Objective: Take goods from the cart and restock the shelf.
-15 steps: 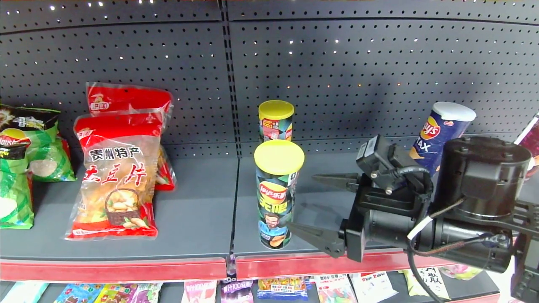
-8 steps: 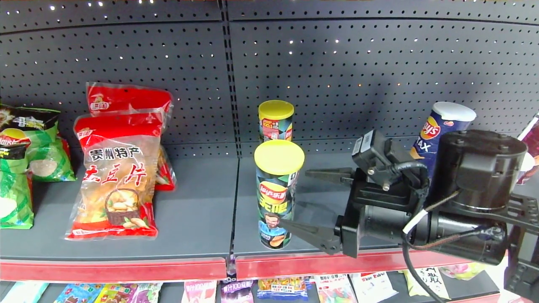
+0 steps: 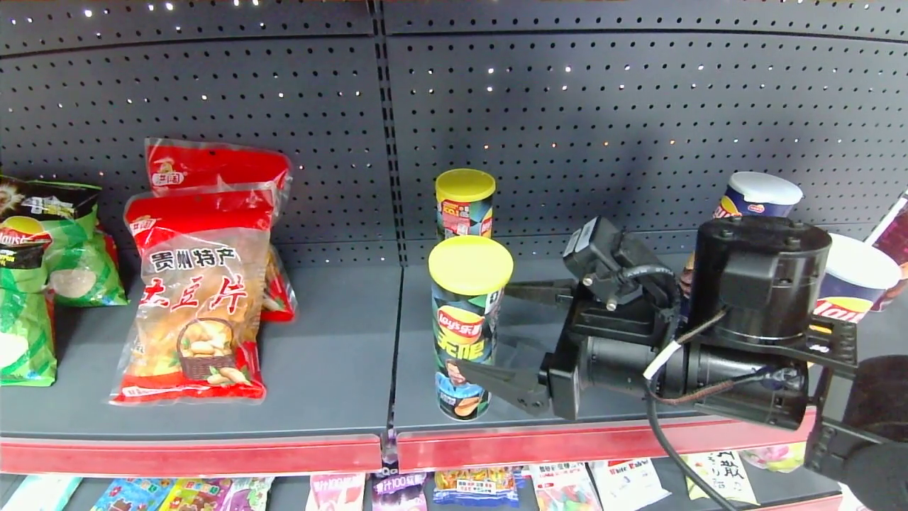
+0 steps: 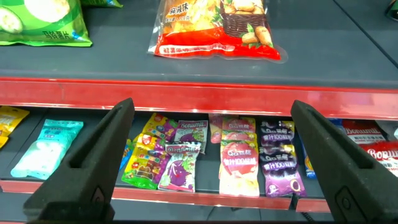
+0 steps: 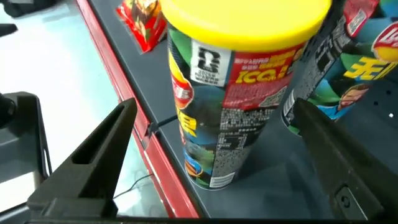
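A tall chip can with a yellow lid (image 3: 468, 319) stands upright near the front edge of the grey shelf (image 3: 333, 341). A second, like can (image 3: 464, 202) stands behind it. My right gripper (image 3: 493, 330) is open at the front can's right side, one finger low across its front, the other by its far side. In the right wrist view the front can (image 5: 233, 93) stands between the open fingers (image 5: 93, 162), with the rear can (image 5: 348, 74) beyond. My left gripper (image 4: 211, 168) is open and holds nothing, facing the shelf's red front edge (image 4: 199, 93).
Red snack bags (image 3: 195, 298) lean left of the cans and green bags (image 3: 35, 277) sit at the far left. Two blue cans with white lids (image 3: 759, 195) stand at the right behind my arm. Small candy packets (image 4: 180, 162) fill the shelf below.
My right gripper has moved left along the shelf, still open, until its fingers reach either side of the front can. The cans and bags have not moved.
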`<state>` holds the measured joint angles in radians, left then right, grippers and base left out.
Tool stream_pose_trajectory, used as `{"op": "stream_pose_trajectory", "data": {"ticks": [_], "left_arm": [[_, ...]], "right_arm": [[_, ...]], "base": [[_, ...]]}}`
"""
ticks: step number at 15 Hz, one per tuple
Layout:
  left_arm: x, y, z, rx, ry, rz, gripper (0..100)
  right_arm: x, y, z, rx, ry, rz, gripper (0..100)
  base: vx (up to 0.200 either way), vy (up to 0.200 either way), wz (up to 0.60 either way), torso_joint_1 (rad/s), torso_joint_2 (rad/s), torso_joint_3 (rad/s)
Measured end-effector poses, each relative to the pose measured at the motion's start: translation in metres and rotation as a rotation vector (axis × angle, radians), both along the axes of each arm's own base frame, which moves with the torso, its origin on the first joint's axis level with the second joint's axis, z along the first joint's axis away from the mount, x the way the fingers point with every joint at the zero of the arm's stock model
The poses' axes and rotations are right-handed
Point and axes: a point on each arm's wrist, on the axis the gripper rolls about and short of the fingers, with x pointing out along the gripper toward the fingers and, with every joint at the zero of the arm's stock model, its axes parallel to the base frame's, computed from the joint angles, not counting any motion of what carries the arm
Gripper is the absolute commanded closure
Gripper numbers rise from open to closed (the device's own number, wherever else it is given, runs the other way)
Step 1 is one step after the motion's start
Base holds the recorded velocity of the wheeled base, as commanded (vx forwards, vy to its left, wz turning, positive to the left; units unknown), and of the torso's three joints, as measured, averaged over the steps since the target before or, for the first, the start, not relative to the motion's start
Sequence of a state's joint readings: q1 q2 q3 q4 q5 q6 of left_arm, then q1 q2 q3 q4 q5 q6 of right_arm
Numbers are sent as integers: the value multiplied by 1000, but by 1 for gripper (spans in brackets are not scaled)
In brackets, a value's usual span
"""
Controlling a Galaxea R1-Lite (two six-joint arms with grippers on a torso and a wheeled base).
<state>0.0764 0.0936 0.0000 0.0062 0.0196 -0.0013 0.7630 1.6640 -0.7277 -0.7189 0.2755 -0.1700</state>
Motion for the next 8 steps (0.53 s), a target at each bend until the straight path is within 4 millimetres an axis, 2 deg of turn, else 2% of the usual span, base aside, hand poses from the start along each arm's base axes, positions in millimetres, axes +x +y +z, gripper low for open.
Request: {"op": "stream_pose_trajectory", "data": {"ticks": [8], "left_arm": [[0, 0, 0, 0, 0, 0, 0]], "right_arm": [[15, 12, -3, -1, 3, -6, 0]], "base": [[0, 0, 0, 0, 0, 0]]}}
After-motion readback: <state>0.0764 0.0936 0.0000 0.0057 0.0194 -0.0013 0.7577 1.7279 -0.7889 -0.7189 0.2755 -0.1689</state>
